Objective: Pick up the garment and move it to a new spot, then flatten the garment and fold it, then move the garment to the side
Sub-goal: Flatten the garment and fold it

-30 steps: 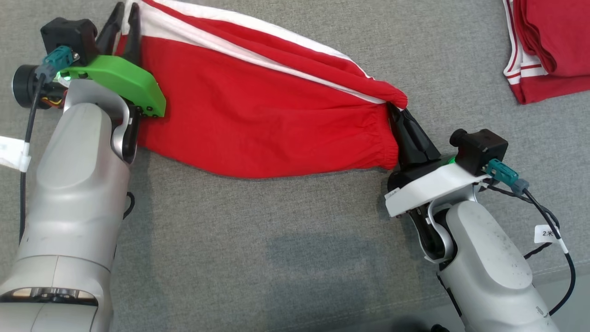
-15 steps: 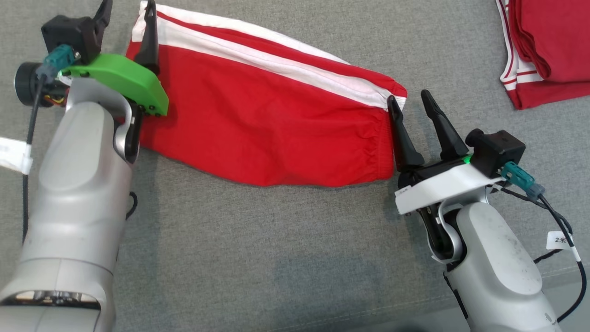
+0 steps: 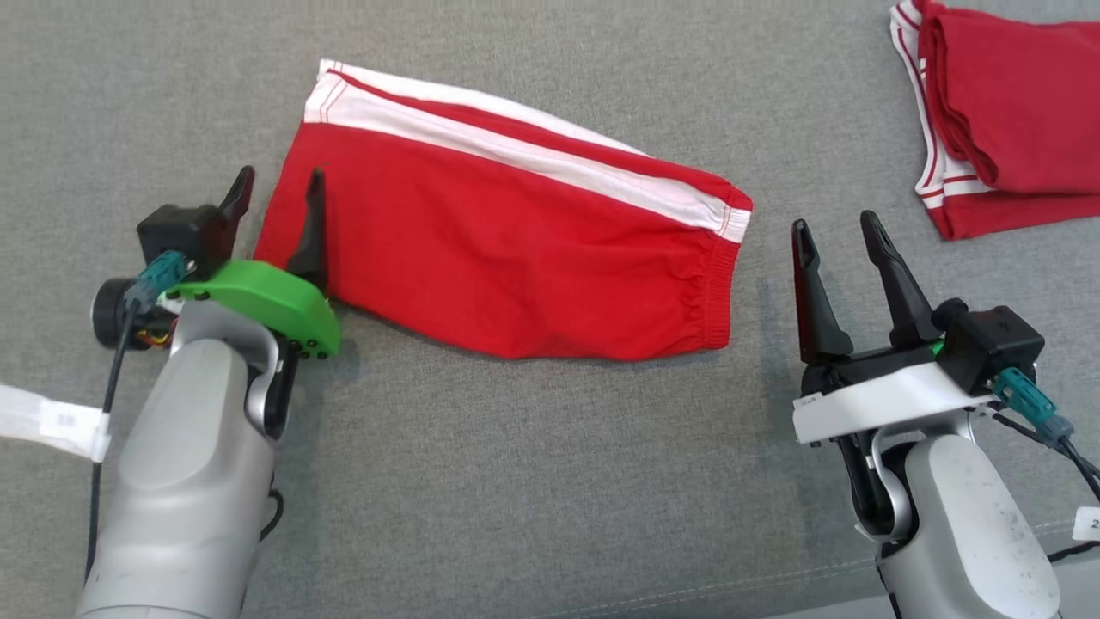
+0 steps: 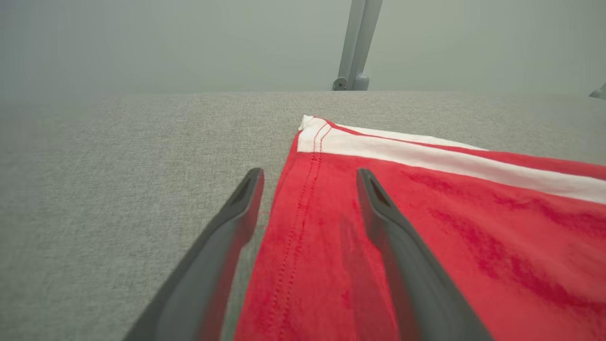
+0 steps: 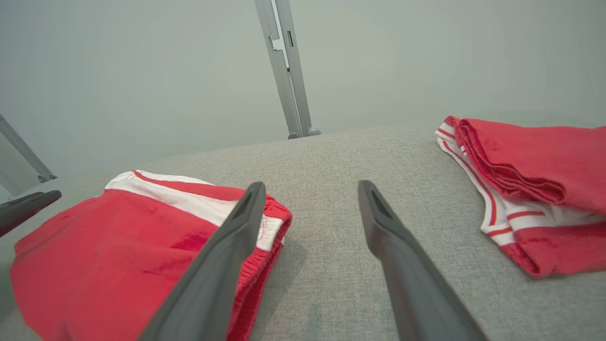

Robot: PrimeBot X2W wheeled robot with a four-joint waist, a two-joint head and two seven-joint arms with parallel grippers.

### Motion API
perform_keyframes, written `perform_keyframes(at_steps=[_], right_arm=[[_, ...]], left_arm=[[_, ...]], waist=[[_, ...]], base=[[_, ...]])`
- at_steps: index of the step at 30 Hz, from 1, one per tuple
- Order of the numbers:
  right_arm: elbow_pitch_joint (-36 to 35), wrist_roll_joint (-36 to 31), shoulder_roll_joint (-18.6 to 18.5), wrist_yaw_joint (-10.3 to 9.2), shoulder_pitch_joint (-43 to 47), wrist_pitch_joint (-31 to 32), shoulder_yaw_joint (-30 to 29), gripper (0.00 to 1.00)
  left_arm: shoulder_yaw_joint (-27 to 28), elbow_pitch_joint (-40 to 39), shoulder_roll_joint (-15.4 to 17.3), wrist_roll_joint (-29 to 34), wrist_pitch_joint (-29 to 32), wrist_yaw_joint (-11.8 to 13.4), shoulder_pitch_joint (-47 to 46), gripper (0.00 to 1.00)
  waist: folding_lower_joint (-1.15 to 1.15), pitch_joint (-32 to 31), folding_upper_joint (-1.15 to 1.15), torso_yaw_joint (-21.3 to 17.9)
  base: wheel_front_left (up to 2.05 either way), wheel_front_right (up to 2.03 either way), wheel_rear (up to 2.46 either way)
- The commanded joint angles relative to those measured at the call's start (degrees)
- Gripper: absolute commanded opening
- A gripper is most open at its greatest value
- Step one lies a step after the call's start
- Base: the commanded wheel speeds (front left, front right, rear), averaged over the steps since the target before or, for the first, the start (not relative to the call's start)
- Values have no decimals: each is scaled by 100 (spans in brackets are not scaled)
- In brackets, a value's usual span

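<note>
We see the garment [image 3: 516, 249] laid flat, folding seemingly left to do; left gripper [image 3: 279, 176] at nine o'clock and right gripper [image 3: 835, 219] at three both gape empty.

Soft matt cloth garment [image 3: 516, 249]

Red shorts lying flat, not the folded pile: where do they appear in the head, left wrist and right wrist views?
Head view: red shorts, upper centre.
Left wrist view: lower right.
Right wrist view: lower left.
Shared landmark: their white stripe.
</note>
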Motion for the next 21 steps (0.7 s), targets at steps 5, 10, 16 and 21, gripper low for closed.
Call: perform_keyframes(at_steps=[5, 10, 16, 21], right_arm=[[-333, -230, -7, -9, 284, -18, -62, 100], [-598, -254, -6, -9, 450, -12, -87, 100], [-787, -225, -5, -9, 560, 52, -127, 100], [-853, -168, -6, -9, 576, 63, -94, 100]], left_arm=[[101, 199, 249, -161, 262, 53, 219, 100], [120, 389, 414, -291, 656, 18, 185, 100], [64, 497, 569, -450, 1112, -4, 99, 100], [20, 634, 664, -489, 1490, -11, 0, 100]], waist=[[0, -284, 33, -170], [0, -315, 33, -350], [0, -304, 33, -505], [0, -284, 33, -599]], base=[[0, 0, 0], [0, 0, 0], [0, 0, 0], [0, 0, 0]])
